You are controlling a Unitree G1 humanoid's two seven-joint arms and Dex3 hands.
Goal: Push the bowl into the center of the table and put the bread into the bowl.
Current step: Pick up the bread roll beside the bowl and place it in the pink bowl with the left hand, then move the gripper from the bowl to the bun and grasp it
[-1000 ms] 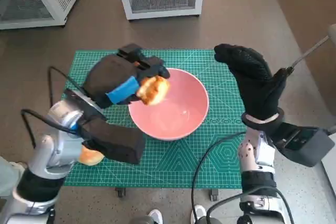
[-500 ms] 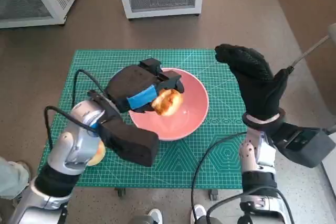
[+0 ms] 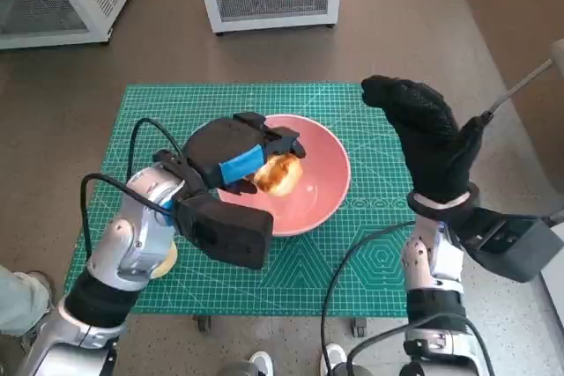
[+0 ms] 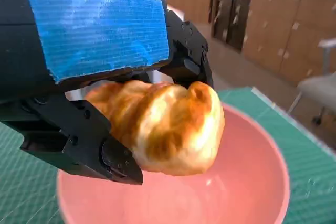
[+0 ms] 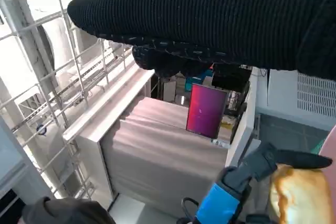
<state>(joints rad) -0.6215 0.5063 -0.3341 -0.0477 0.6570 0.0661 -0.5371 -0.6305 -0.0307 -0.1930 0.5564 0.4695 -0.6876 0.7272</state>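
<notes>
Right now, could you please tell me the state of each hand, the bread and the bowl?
left hand: holding the bread above the bowl
right hand: raised beside the bowl, holding nothing
bread: held, not released
bowl: upright on the mat, nothing lying in it

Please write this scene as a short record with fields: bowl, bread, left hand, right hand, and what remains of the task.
bowl: pink bowl, near the middle of the green mat
bread: bread held over the bowl's inside, not yet released
left hand: left hand grips the bread
right hand: right hand raised beside the bowl, holding nothing
second bread: partly hidden under the left forearm
remaining: release the bread into the bowl
</notes>
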